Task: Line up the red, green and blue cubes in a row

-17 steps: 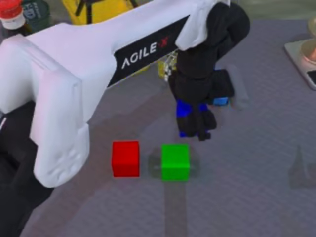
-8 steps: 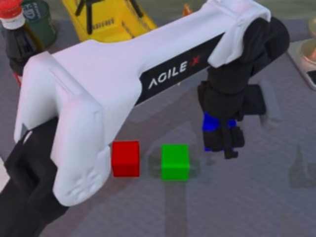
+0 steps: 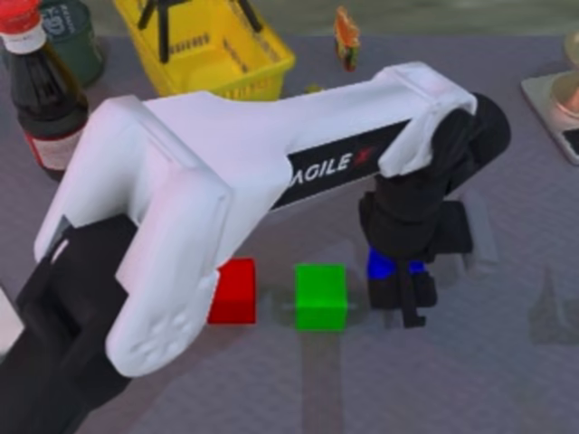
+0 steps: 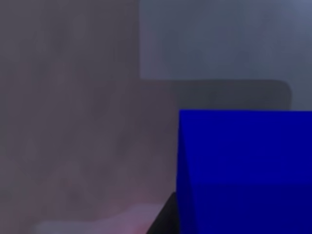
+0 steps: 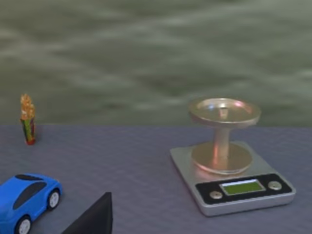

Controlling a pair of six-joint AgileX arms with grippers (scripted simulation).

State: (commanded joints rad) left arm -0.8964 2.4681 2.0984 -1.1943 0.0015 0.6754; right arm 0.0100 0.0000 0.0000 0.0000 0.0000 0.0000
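Three cubes near mid surface (image 3: 507, 362): red cube (image 3: 235, 291), green cube (image 3: 321, 297) side by side with small gap, blue cube (image 3: 384, 264) pinched in left hand (image 3: 403, 294), just right of green. Advice: lower level with row, matching gap, then release. Yellow basket (image 3: 262, 68) at back, contents unseen. Right hand out of sight.

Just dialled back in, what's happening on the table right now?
The left arm is reaching across the table, and its hand holds the blue cube, just right of the green cube. The red cube and the green one already sit side by side on the table with a gap between them, so the blue one looks set to finish the row at its right end. Whether it touches the table yet is unclear. The right arm is out of the top view.
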